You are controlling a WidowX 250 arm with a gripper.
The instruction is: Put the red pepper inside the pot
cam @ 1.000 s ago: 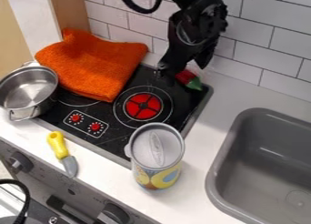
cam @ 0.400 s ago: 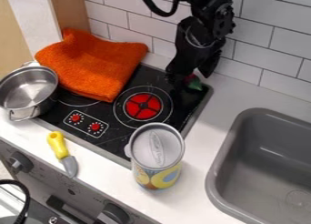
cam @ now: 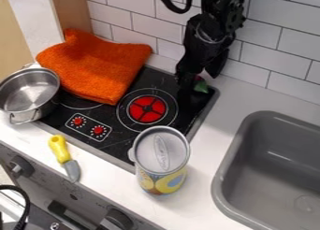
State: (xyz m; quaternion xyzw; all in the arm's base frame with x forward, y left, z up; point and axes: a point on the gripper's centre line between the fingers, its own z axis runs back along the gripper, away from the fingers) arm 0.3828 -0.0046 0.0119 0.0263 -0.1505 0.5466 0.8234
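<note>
I'm seeing a fluffy orange towel [cam: 97, 63] bunching between the shiny metal pot [cam: 28, 93] and the red pepper [cam: 200, 87], which is lying on the glossy stove [cam: 103, 113] by the gripper [cam: 199, 83], its fingers held wide apart

Pepper [cam: 201, 87] partly hidden, seemingly behind pincer [cam: 199, 80], pot [cam: 28, 89] and sink [cam: 241, 152] cropped

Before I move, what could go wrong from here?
The black gripper covers much of the red and green pepper, so a poor grip might go unnoticed. It is also close to the white tiled wall and could scrape it. The silver metal pot is across the black stovetop, so a low carry might snag the orange towel.
</note>
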